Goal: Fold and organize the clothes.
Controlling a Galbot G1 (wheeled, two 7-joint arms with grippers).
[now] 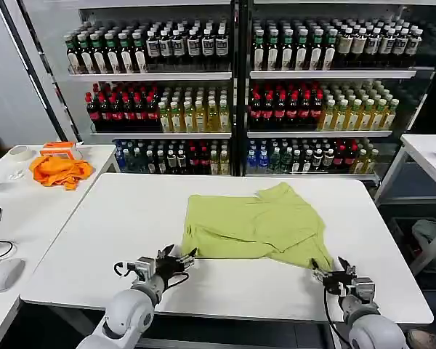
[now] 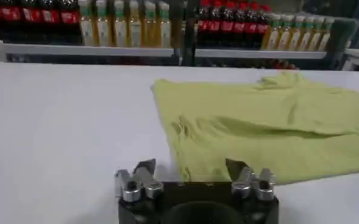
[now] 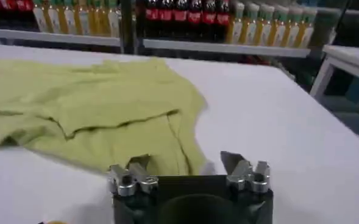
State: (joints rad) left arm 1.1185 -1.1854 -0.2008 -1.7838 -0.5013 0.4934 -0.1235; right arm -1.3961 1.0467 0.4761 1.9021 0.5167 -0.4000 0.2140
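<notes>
The clothes are one light yellow-green T-shirt [image 1: 258, 225] lying folded over itself in the middle of the white table [image 1: 116, 218]. My left gripper [image 1: 180, 259] is closed at the shirt's near left corner, with the cloth edge [image 2: 191, 164] between its fingertips. My right gripper [image 1: 328, 270] is closed at the shirt's near right corner [image 3: 179, 155], with the hem between its fingers. Both hold cloth.
An orange cloth [image 1: 58, 169] and a tape roll [image 1: 19, 153] lie on a side table at the left. Shelves of bottles [image 1: 232, 94] stand behind the table. Another white table [image 1: 430, 156] is at the right.
</notes>
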